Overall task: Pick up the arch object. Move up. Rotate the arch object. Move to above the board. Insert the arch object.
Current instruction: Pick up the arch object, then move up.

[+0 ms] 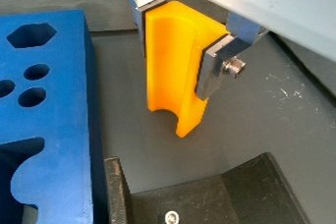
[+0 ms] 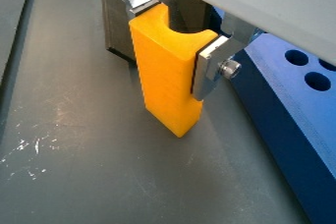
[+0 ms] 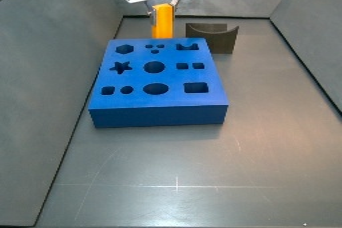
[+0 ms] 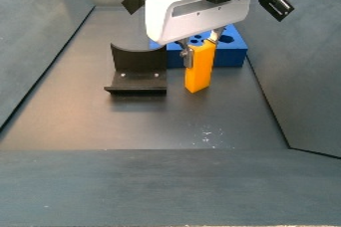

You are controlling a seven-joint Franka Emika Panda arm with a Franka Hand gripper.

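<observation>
The gripper (image 2: 175,33) squeezes the top of the arch object (image 2: 168,78), which stands just beside the board (image 3: 158,80). This looks like the pick-up step. Next it should lift straight up, clear of the board.

You see gripper (image 1: 184,33) only in part: picture edge cuts finger tops in both wrist views. Arch (image 2: 171,76) top visible between plates there; in side view (image 3: 163,17) its upper end sits behind gripper body. Board (image 1: 46,120) cut by picture edge in both wrist views; in side view (image 4: 226,47) mostly behind gripper and arch. Fixture (image 1: 217,196) cropped at edge; in wrist view (image 2: 118,31) mostly behind arch.
</observation>
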